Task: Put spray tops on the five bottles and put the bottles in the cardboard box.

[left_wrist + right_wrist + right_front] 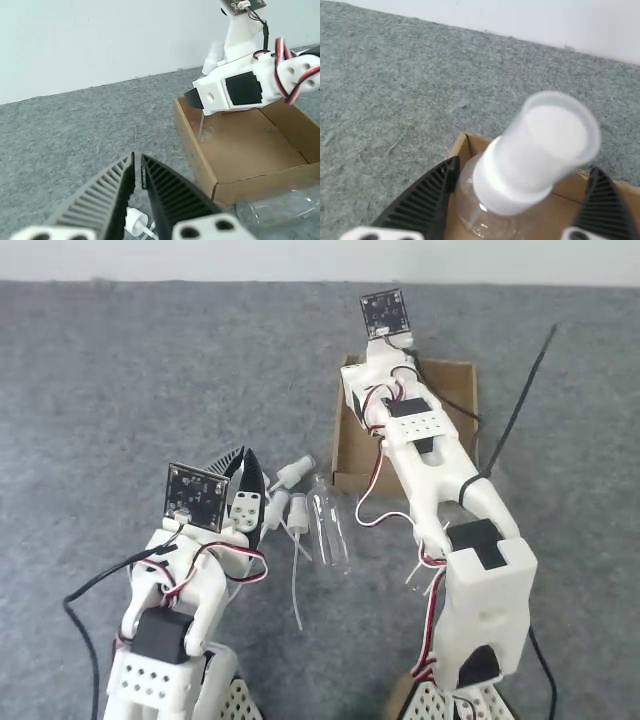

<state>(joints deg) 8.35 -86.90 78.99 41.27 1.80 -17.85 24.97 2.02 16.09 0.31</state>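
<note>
Right gripper [522, 167]: jaws released and spread either side of a capped bottle [540, 145], which stands inside the cardboard box [455, 380] near one corner. One jaw sits just beside the glass; the other is apart from it. Left gripper [137, 157]: jaws clenched all but together on nothing, poised above the loose spray tops. Hazards, as judged: the upright bottle is slim and carries its weight high, so a jaw brushing it on the way out could tip it over in the box. The uncapped bottle lies on the desk [120, 390] and, being round, may roll if nudged. The loose tops lie close together with thin dip tubes trailing, so a careless grasp could bend a tube or scatter the neighbours. Count: one box; one capped bottle in it; one bare bottle on the desk; three loose spray tops [293, 473] [275, 508] [298, 512]. That makes two bottles counted against the task's five, and the arm covers much of the box floor.
</note>
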